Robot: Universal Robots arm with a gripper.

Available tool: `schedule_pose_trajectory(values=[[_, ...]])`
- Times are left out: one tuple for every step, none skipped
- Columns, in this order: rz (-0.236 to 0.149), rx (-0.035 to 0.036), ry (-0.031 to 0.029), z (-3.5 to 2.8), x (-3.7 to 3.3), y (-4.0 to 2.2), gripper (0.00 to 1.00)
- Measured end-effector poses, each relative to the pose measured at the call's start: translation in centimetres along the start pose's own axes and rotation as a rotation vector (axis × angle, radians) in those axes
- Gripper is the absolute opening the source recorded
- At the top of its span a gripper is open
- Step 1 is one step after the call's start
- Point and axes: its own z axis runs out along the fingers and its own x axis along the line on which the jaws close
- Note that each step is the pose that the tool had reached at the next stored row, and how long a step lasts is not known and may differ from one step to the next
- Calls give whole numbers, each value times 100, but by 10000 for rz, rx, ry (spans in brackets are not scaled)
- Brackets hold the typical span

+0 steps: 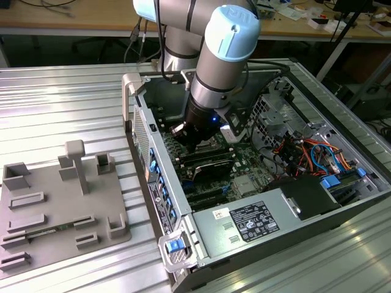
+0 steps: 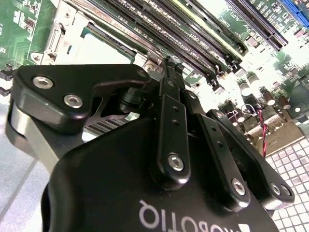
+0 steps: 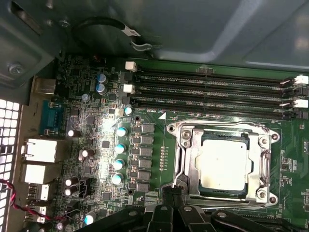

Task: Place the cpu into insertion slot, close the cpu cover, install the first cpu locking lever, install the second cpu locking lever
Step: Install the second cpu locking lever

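In the first wrist view the cpu [image 3: 223, 165] lies flat in the insertion slot [image 3: 189, 189], its silver top showing through the window of the cpu cover [image 3: 184, 145], which is folded down over it. A thin metal lever rod [image 3: 176, 166] runs along the socket's side. My gripper [image 3: 171, 192] is shut, with its black fingertips together just beside the socket's corner and nothing visibly held. The second wrist view shows the shut fingertips [image 2: 169, 65] over the board, with the socket and cpu [image 2: 99, 46] behind them. In the exterior view the gripper [image 1: 194, 144] reaches down inside the open computer case.
Long black memory slots [image 3: 212, 89] run beside the socket, and blue-topped capacitors [image 3: 119, 147] stand on its other side. The case walls [image 1: 142, 122], a power supply box [image 1: 253, 221] and coloured cables [image 1: 308, 152] surround the board. A grey fixture plate [image 1: 61, 210] lies at the exterior view's left.
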Motion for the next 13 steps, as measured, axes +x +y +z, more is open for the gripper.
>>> schedule_pose_trajectory(values=[[0, -1, 0, 3, 0, 0, 11], [-1, -1, 0, 8, 0, -1, 11], [-1, 0, 0, 12, 0, -1, 11], [0, 0, 0, 14, 0, -1, 11], [-1, 0, 1, 18, 0, -2, 11], [0, 0, 1, 21, 0, -2, 11], [0, 0, 0, 25, 0, -2, 11], [0, 1, 1, 28, 0, -3, 11], [-1, 0, 1, 31, 1, -3, 11], [0, 2, 2, 33, 1, -3, 11], [0, 3, 3, 35, 1, -3, 11], [0, 3, 2, 38, 1, -4, 11], [0, 3, 3, 40, 1, -4, 11]])
